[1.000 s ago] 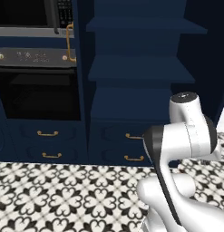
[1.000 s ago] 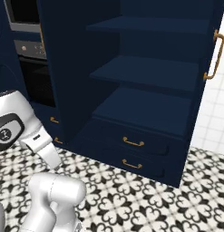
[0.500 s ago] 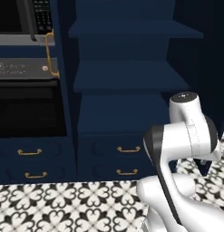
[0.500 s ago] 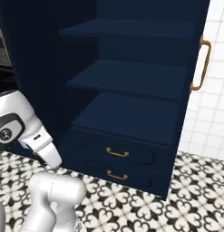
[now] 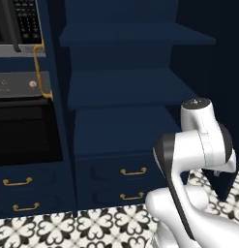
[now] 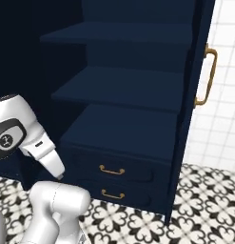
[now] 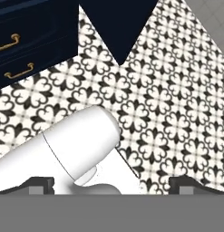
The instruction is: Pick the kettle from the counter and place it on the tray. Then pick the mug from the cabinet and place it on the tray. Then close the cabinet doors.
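Fingertips (image 7: 41, 183) sit far apart at hand view's bottom corners, gripper (image 7: 111, 186) open and empty over patterned floor (image 7: 177, 108); cabinet (image 5: 126, 97) fills both base views' centre, three bare shelves, two drawers (image 6: 114, 169), right door (image 6: 197, 95) ajar, oven (image 5: 19, 131) left.

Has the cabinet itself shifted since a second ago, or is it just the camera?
No. The cabinet only looms larger because the base drove closer: oven, drawers and floor tiles all grew with it, keeping their places beside it.
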